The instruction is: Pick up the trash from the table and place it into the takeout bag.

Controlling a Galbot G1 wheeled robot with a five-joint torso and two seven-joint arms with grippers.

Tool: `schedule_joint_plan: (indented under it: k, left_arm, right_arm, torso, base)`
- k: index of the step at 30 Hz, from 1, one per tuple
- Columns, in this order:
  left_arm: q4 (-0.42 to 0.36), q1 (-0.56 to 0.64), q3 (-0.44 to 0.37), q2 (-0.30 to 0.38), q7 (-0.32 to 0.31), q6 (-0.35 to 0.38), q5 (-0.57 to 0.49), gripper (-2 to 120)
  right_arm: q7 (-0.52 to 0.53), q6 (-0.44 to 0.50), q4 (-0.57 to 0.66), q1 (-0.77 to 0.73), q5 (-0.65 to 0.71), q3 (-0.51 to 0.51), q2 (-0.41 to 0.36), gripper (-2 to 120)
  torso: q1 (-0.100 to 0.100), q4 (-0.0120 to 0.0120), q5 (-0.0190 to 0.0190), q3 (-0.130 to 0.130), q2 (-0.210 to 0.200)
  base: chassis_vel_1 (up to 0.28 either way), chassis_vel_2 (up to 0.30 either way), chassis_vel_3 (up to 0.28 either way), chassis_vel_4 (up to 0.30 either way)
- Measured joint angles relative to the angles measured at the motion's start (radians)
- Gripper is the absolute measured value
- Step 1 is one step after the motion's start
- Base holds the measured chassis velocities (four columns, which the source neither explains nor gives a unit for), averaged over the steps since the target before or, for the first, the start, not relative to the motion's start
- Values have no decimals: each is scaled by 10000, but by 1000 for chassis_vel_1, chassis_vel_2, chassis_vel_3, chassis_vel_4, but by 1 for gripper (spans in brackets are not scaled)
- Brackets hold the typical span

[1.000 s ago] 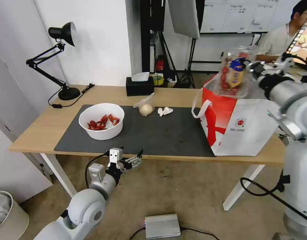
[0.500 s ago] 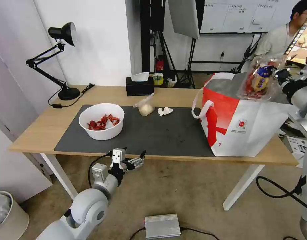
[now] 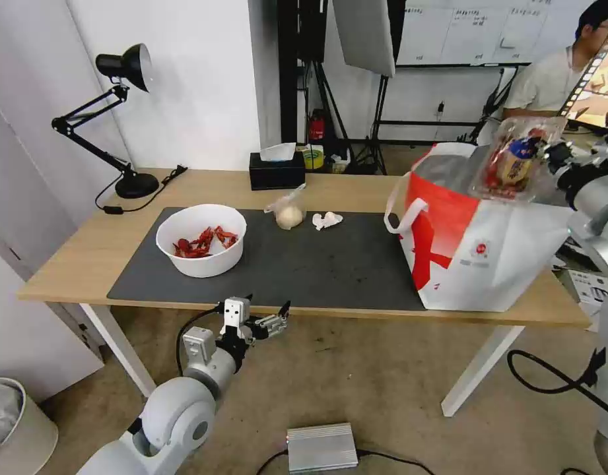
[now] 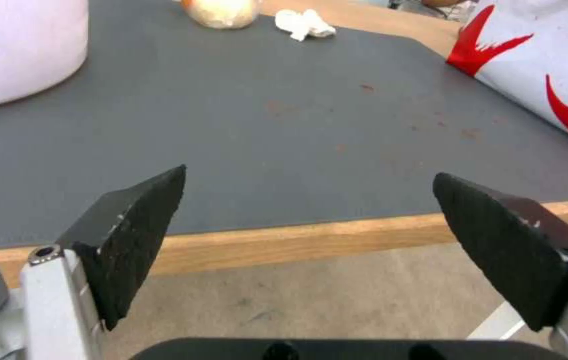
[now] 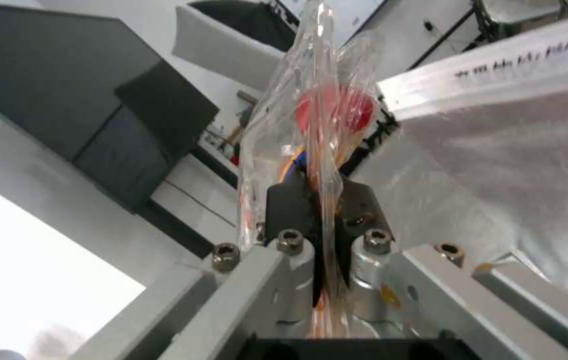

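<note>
Right tool point(image 3: 548, 153) holds clear tray point(image 3: 513, 160) above takeout bag point(image 3: 478, 237) opening; left tool point(image 3: 272, 321) below table point(image 3: 79, 260) edge.

Right gripper point(image 3: 553, 153) raised, clamped; left gripper point(image 3: 272, 321) low, spread.

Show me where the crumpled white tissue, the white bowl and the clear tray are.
Crumpled white tissue point(image 3: 327, 220), head view, its middle.
White round bowl of red shells point(image 3: 204, 261), head view, front wall.
Clear plastic hinged tray point(image 3: 515, 161), head view, its middle.
</note>
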Motion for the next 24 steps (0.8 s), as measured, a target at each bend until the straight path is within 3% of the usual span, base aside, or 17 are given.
schedule_joint_plan:
  k: [14,18,24]
  left_arm:
    - [-1,78,0,-113,-4,-8,61,100]
    - [-14,132,-43,-120,-5,-12,74,100]
    - [-47,220,-86,-119,-9,-22,85,100]
  right_arm:
    - [-168,390,-395,253,-126,-136,-12,2]
    - [-813,443,-429,172,-807,-338,93,2]
    - [-2771,913,-503,-32,-3241,-742,286,2]
  torso:
    - [0,-1,-1,0,0]
    - [0,0,0,0,0]
    - [0,0,-1,0,0]
  base:
    - [0,0,0,0]
    - [0,0,0,0]
    - [0,0,0,0]
